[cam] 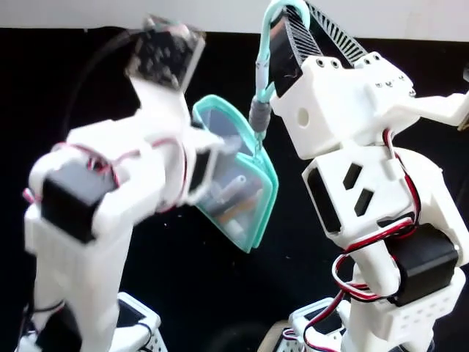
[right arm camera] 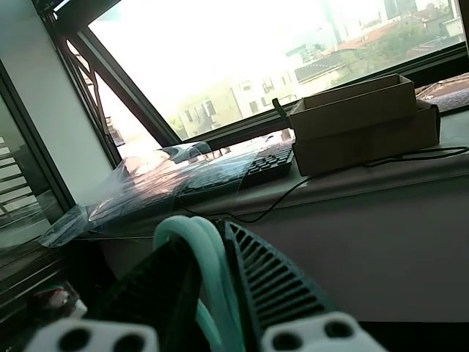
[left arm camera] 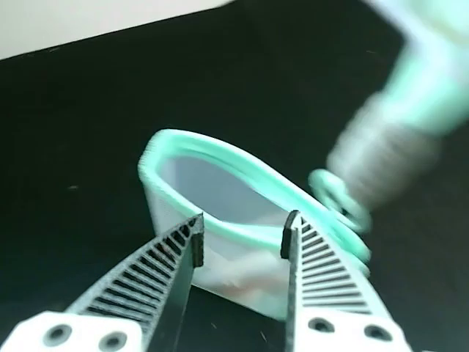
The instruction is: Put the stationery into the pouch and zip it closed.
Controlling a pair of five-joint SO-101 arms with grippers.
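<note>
A teal-edged pouch (cam: pixel 238 172) with a clear face hangs tilted in the air above the black table. Its teal strap (cam: pixel 282 11) is pinched in my right gripper (cam: pixel 286 33), and a grey connector (cam: pixel 259 114) joins strap and pouch. In the right wrist view the strap (right arm camera: pixel 198 242) runs between the shut fingers of that gripper (right arm camera: pixel 209 257). Stationery (cam: pixel 234 194) shows through the clear face. My left gripper (left arm camera: pixel 243 236) is open at the pouch's rim (left arm camera: pixel 220 158), its tips just in front of the pouch. From above, that gripper (cam: pixel 211 158) sits against the pouch's left side.
The black table (cam: pixel 190 293) lies below the hanging pouch, with both arm bases at its near edge. Behind the right gripper are a window, cardboard boxes (right arm camera: pixel 359 121) and a keyboard (right arm camera: pixel 256 165) on a ledge.
</note>
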